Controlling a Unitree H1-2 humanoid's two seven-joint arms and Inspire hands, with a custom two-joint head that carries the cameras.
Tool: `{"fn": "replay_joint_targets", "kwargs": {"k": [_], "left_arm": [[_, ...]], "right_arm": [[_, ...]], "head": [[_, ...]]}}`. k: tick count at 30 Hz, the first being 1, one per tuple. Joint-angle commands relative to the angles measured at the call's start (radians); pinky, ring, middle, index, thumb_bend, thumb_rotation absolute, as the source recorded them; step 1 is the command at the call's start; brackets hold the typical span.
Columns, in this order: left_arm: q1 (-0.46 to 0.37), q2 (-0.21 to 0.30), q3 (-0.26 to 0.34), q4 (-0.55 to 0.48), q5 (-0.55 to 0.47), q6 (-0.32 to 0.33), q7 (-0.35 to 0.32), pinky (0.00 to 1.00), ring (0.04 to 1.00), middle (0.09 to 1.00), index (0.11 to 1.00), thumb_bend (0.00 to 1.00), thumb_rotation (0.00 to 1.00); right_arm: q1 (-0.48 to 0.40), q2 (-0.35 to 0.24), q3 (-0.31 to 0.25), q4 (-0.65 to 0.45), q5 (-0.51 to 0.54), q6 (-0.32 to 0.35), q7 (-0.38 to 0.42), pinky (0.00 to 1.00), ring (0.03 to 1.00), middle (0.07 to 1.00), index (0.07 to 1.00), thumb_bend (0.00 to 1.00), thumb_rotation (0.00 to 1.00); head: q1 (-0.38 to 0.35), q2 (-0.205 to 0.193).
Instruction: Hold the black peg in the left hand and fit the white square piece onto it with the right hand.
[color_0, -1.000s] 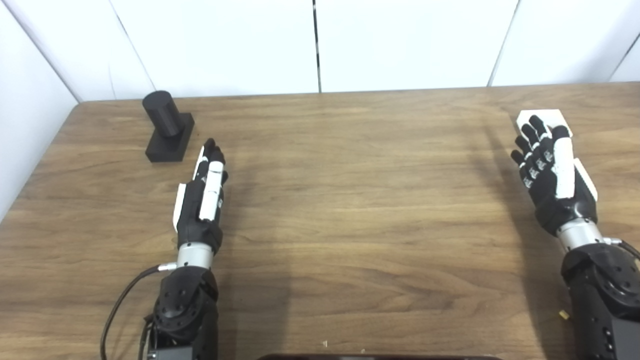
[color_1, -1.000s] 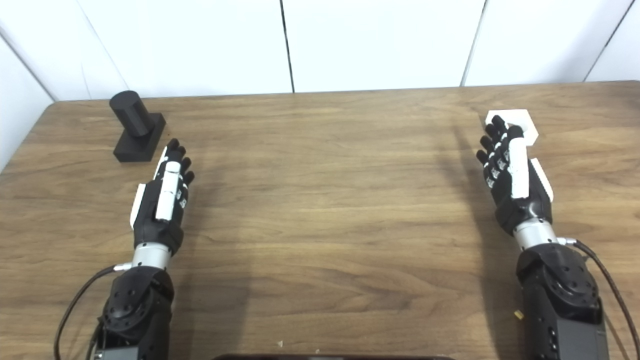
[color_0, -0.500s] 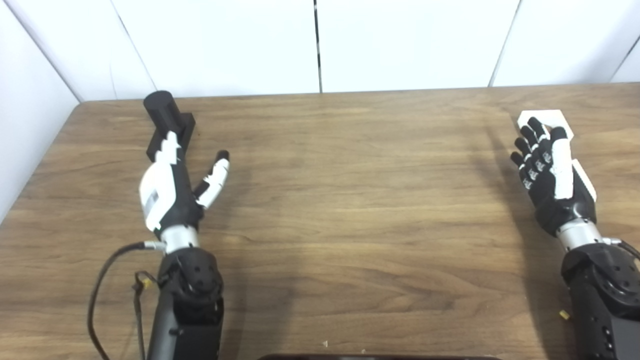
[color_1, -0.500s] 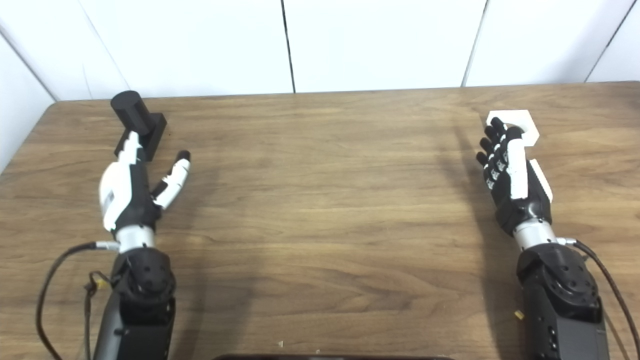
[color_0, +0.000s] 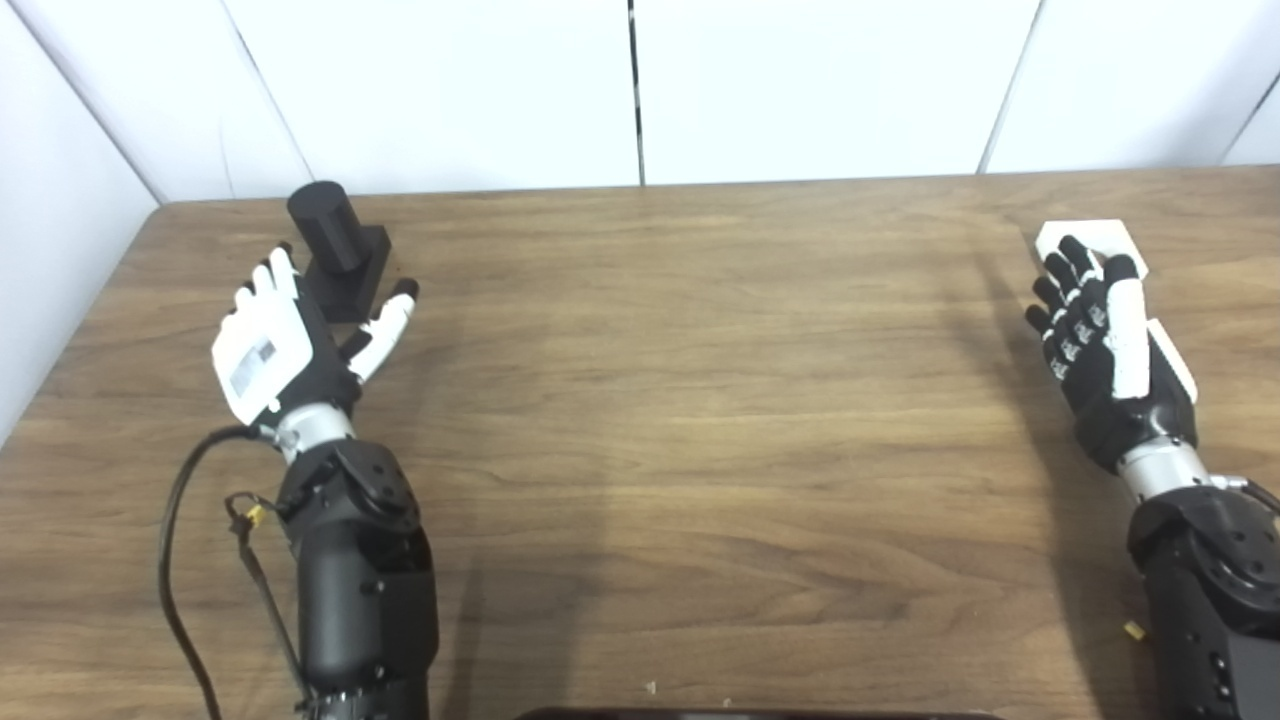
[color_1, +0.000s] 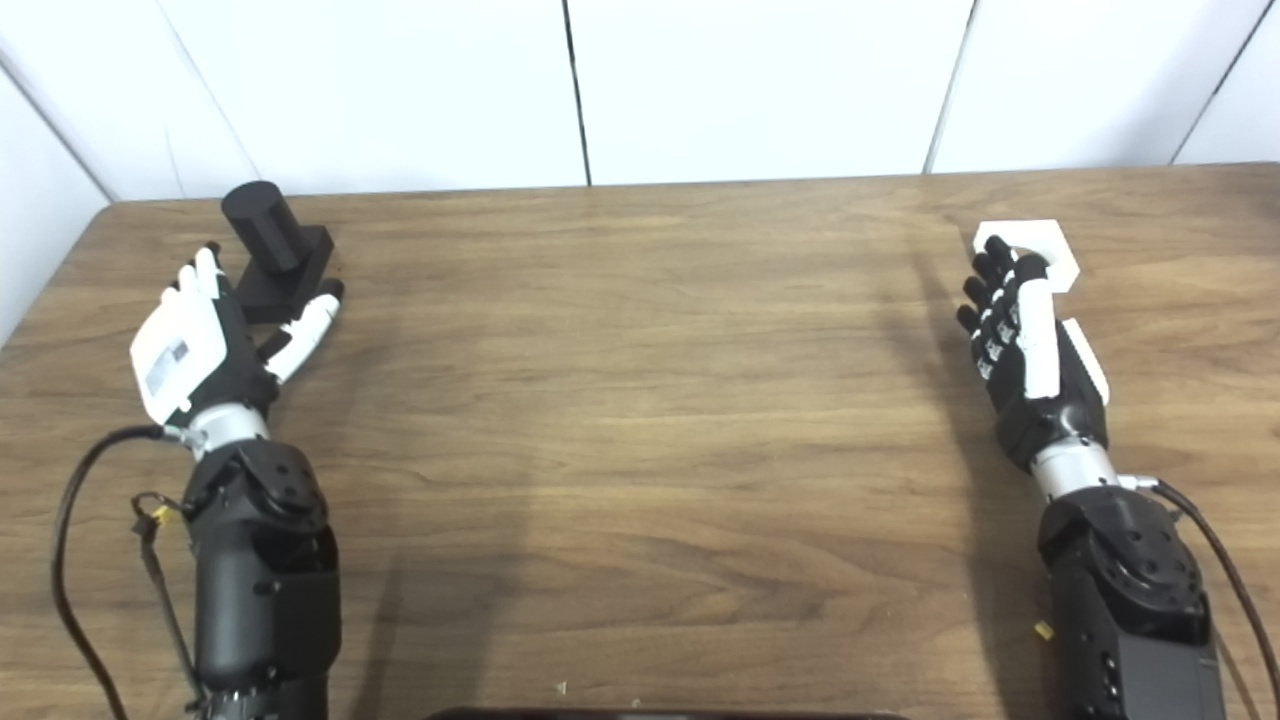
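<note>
Left hand (color_0: 285, 345) has swung out and fwd since a sec ago: from being held on edge above the table near the peg's base to a rotated pose w/ white back facing the cam, fingers and thumb spread apart, holding nothing. Black peg (color_0: 328, 228), an upright cylinder on a square base, sits just beyond that hand, base framed between the fingers on one side and the thumb on the other; contact w/ the base can't be told from either eye view. Looks like a pre-grasp, so closing on the base or shaft is prob the next call. Right hand (color_0: 1100, 335) has barely budged, fingers extended and slightly apart, empty, palm side up. White square piece (color_1: 1040, 247) lies flat on the wooden table (color_0: 700, 400) right past those fingertips, partly covered by them; its hole is mostly hidden. Peg and piece are well apart, at opposite sides of the table, so nothing's lifted yet and the fitting step is a long way off. Watch for the peg tipping if the thumb nudges the base first.
</note>
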Motion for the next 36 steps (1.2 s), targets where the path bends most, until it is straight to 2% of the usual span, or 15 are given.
{"fn": "replay_joint_targets", "kwargs": {"k": [1, 10, 14, 24, 29, 33, 36], "left_arm": [[-0.061, 0.010, 0.023, 0.014, 0.045, -0.001, -0.003, 1.00, 1.000, 1.000, 0.981, 0.82, 0.85], [-0.185, 0.036, 0.109, 0.200, 0.121, -0.001, -0.037, 1.00, 1.000, 1.000, 0.944, 0.82, 0.85], [-0.227, 0.054, 0.125, 0.289, 0.118, -0.001, -0.001, 1.00, 1.000, 1.000, 0.946, 0.81, 0.82], [-0.322, 0.124, 0.141, 0.500, 0.098, -0.001, 0.073, 1.00, 1.000, 1.000, 0.966, 0.84, 0.80], [-0.359, 0.123, 0.172, 0.554, 0.093, -0.001, 0.092, 1.00, 1.000, 1.000, 0.983, 0.82, 0.76], [-0.389, 0.121, 0.213, 0.614, 0.087, -0.001, 0.128, 1.00, 1.000, 1.000, 0.998, 0.83, 0.72], [-0.396, 0.130, 0.222, 0.643, 0.065, -0.001, 0.157, 1.00, 1.000, 1.000, 1.000, 0.83, 0.70]], "right_arm": [[-0.038, -0.020, 0.001, -0.021, -0.004, -0.023, 0.008, 1.00, 1.000, 1.000, 1.000, 0.58, 1.00], [-0.035, -0.034, 0.000, -0.022, 0.002, -0.016, 0.014, 1.00, 1.000, 1.000, 1.000, 0.56, 1.00], [-0.035, -0.036, 0.000, -0.021, 0.006, -0.016, 0.019, 1.00, 1.000, 1.000, 1.000, 0.56, 1.00], [-0.029, -0.051, 0.005, -0.034, -0.002, -0.016, 0.021, 1.00, 1.000, 1.000, 1.000, 0.55, 1.00], [-0.024, -0.059, 0.011, -0.035, 0.002, -0.018, 0.028, 1.00, 1.000, 1.000, 1.000, 0.57, 1.00], [-0.015, -0.064, 0.009, -0.047, 0.004, -0.013, 0.033, 1.00, 1.000, 0.999, 1.000, 0.56, 1.00], [-0.009, -0.066, -0.001, -0.055, 0.013, -0.003, 0.033, 1.00, 0.999, 0.991, 1.000, 0.55, 1.00]], "head": [[0.000, 0.001], [0.014, 0.000], [0.004, 0.001], [0.001, -0.005], [0.009, -0.004], [0.006, -0.008], [0.004, -0.008]]}}
